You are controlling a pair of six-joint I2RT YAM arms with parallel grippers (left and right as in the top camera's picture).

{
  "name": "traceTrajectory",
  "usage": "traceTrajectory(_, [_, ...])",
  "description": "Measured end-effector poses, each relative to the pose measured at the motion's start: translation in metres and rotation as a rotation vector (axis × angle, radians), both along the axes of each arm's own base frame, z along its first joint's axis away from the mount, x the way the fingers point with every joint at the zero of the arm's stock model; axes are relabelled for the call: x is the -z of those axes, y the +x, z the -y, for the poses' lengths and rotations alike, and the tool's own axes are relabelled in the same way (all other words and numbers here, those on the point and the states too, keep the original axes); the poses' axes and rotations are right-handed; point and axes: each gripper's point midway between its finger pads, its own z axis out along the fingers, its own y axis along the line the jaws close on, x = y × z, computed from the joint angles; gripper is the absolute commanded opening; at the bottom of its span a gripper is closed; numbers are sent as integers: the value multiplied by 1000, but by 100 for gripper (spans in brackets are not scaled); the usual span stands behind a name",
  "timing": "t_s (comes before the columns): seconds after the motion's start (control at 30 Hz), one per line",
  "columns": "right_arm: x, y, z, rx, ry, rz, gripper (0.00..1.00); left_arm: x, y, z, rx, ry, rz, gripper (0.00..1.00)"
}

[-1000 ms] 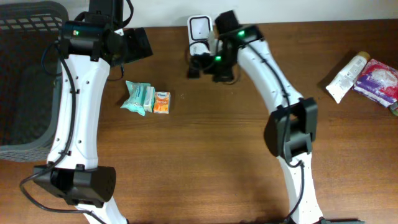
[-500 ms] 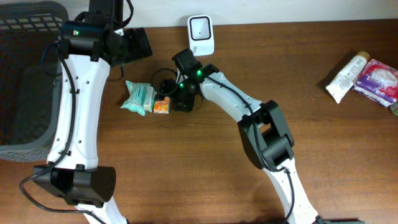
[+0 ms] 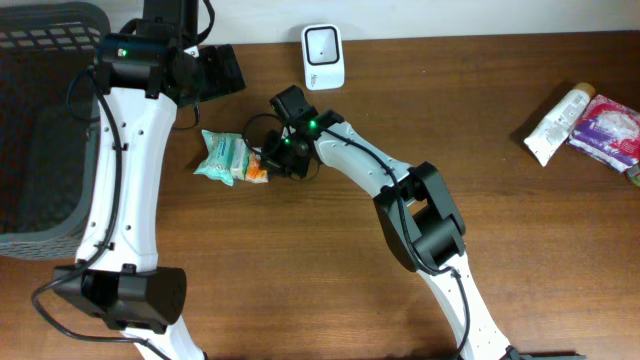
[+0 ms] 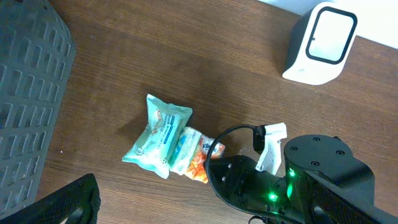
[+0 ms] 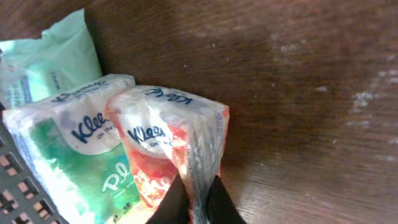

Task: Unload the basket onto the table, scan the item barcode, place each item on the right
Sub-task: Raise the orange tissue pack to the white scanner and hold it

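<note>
**Right arm swinging off the scanner onto the tissue packs — pinch looking thin**

Right gripper (image 3: 272,158) is no longer sitting by the barcode scanner (image 3: 323,55) as it was a sec ago. It's now lying low over the middle of the table (image 3: 400,120), w/ its jaws clenched on the orange Kleenex pack (image 5: 168,134). Wrist view is showing the fingertips nipping only the wrapper's end seam, not the body of the pack. Pack is resting on the wood, touching the green Kleenex pack (image 5: 74,152) beside it, w/ a mint wipes pack (image 5: 53,59) on that one's far side. Left gripper (image 3: 220,70) is hanging spread wide and empty near the basket (image 3: 40,130), well apart from the action.

Risks, as I'm judging them:
- Film grip is looking marginal. Thin plastic could be slipping out or tearing once the pack's weight is hanging from it during the lift.
- Held by one end, the pack is likely to be swinging or twisting, so the barcode may be ending up facing away from the scanner window. Can't tell from these views which face is carrying the code.
- Green pack is pressing against the orange one — it could be getting dragged or nudged as the lift is starting.
- Scanner is standing upright & looking light near the table's back edge. A dangling pack coming in low could be knocking it over.
</note>
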Motion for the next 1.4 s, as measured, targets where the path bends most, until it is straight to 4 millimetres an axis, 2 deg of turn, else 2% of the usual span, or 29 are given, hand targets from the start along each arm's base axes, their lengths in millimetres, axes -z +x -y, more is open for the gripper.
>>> traceTrajectory(0.1, [-7, -10, -3, -99, 74, -22, 4, 0, 0, 0, 0, 0, 0, 99])
traceTrajectory(0.17, [-21, -16, 0, -206, 191, -34, 4, 0, 0, 0, 0, 0, 0, 99])
traceTrajectory(0.23, [-38, -19, 19, -308, 331, -49, 4, 0, 0, 0, 0, 0, 0, 99])
traceTrajectory(0.3, [-51, -14, 59, -341, 441, -62, 4, 0, 0, 0, 0, 0, 0, 99])
traceTrajectory(0.37, [-55, -9, 96, -332, 479, -62, 4, 0, 0, 0, 0, 0, 1, 99])
traceTrajectory(0.4, [-57, -6, 119, -325, 496, -46, 4, 0, 0, 0, 0, 0, 1, 99])
traceTrajectory(0.43, [-59, -3, 132, -324, 513, -30, 4, 0, 0, 0, 0, 0, 0, 99])
traceTrajectory(0.47, [-67, 0, 157, -328, 565, 22, 4, 0, 0, 0, 0, 0, 1, 99])
traceTrajectory(0.6, [-97, 19, 188, -323, 737, 229, 4, 0, 0, 0, 0, 0, 0, 99])
traceTrajectory(0.7, [-110, 32, 201, -318, 804, 348, 4, 0, 0, 0, 0, 0, 0, 99])
traceTrajectory(0.97, [-120, 45, 203, -365, 834, 496, 4, 0, 0, 0, 0, 0, 0, 99])
traceTrajectory(1.1, [-139, 60, 201, -430, 819, 633, 4, 0, 0, 0, 0, 0, 0, 99])
traceTrajectory(1.27, [-160, 71, 181, -530, 817, 770, 4, 0, 0, 0, 0, 0, 1, 99])
traceTrajectory(1.4, [-169, 80, 173, -536, 828, 770, 4, 0, 0, 0, 0, 0, 1, 99])
